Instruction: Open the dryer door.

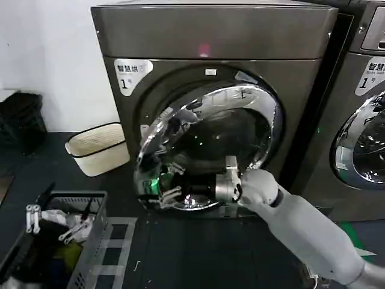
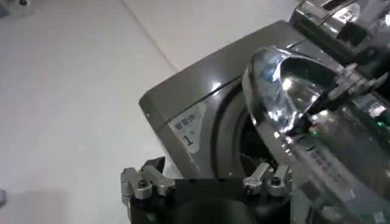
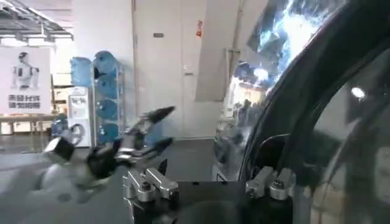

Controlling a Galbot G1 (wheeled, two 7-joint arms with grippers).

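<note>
Although the left gripper (image 1: 33, 218) waits low at the robot's left, over a wire basket (image 1: 90, 241) with its fingers spread and empty, the right gripper (image 1: 170, 194) works alone. It reaches to the lower free edge of the dryer door (image 1: 207, 147), near the chrome ring; I cannot tell if its fingers are closed on this edge. The door already stands partly swung out from the dryer (image 1: 210, 36), so the latch seems released. I judge the task about half done: the door must still swing wider. Farther right stands a second machine (image 1: 367, 120), shut.
</note>
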